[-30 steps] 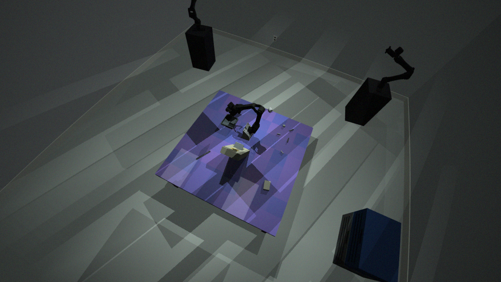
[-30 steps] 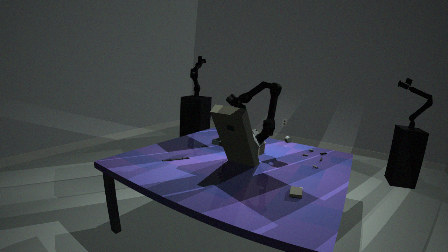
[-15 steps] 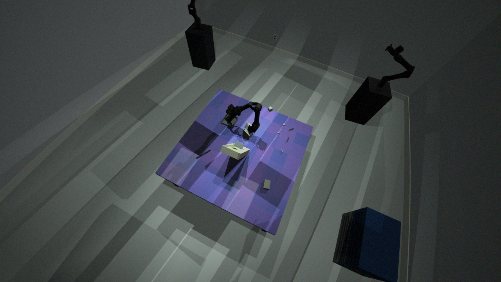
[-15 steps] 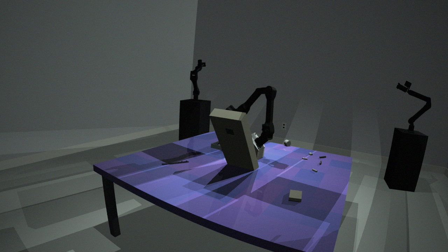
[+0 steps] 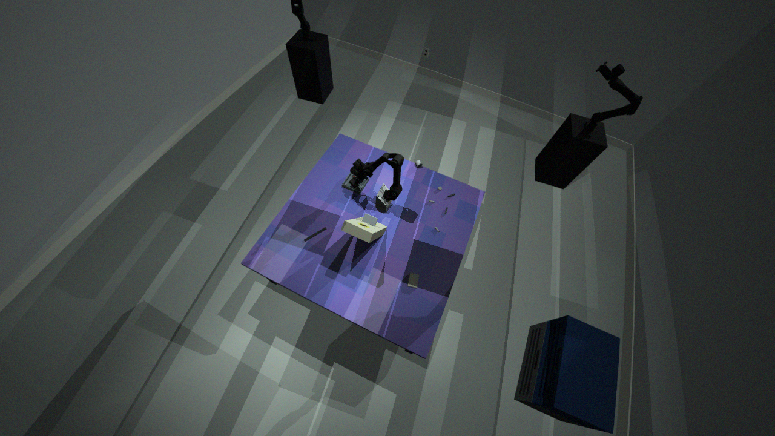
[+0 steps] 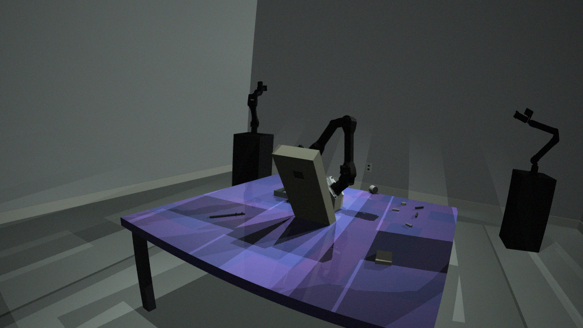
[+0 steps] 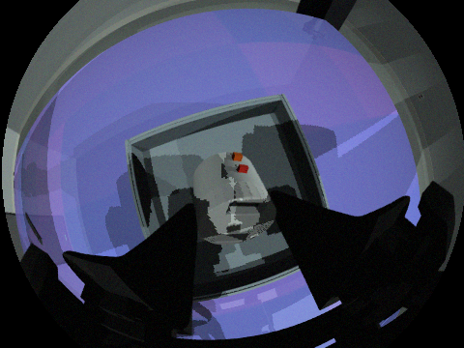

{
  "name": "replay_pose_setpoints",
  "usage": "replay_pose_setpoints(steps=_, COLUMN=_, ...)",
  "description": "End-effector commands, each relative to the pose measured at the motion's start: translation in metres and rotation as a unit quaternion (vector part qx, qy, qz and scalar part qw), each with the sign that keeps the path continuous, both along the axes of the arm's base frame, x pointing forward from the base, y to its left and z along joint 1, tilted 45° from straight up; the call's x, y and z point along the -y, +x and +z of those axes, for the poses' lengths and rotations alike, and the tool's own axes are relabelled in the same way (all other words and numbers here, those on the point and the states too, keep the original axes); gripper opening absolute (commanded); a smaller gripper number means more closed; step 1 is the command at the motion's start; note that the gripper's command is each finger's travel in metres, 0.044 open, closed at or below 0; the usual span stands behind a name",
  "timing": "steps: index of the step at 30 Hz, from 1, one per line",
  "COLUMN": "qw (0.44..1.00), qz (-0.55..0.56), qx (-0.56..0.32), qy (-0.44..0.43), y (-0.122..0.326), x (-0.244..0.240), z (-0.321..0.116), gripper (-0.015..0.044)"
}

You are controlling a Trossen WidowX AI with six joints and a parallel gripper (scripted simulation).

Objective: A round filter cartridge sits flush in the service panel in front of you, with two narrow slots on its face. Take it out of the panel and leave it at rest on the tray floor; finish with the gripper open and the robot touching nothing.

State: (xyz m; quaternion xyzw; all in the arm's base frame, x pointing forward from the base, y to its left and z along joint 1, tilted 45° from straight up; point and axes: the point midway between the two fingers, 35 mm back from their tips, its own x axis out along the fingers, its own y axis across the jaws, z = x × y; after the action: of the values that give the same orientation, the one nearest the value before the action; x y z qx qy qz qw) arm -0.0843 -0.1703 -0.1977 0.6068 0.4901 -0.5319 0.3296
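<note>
Cartridge (image 7: 234,200) sits gripped in the claw (image 7: 232,226) above the tray (image 7: 293,135); dark fingers hide its sides, panel (image 6: 303,185) blocks my view.

Service panel (image 6: 303,185) hides tray (mostly) and jaws.

Matt grey cartridge (image 7: 235,196) — matt grey tray (image 7: 293,130), smooth

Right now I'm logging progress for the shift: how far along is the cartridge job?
Done: the cartridge is out of the panel. In hand: the gripper holds it between its jaws, over the tray; whether it touches the floor is unclear. Left: release it, then back away with jaws open, touching nothing.
</note>
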Motion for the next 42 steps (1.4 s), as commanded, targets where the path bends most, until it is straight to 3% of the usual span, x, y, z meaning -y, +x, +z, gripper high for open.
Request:
replay_pose_setpoints(steps=1, qw=1.0, qz=0.0, qx=0.0, qy=0.0, y=0.0, x=0.0, z=0.0, gripper=0.021)
replay_pose_setpoints(steps=10, qw=1.0, qz=0.0, qx=0.0, qy=0.0, y=0.0, x=0.0, z=0.0, gripper=0.044)
replay_pose_setpoints(steps=14, qw=1.0, qz=0.0, qx=0.0, qy=0.0, y=-0.002, x=0.009, z=0.007, gripper=0.044)
replay_pose_setpoints(steps=19, qw=1.0, qz=0.0, qx=0.0, qy=0.0, y=-0.008, x=0.048, z=0.051, gripper=0.044)
replay_pose_setpoints(steps=42, qw=1.0, qz=0.003, qx=-0.002, qy=0.0, y=-0.008, x=0.041, z=0.042, gripper=0.044)
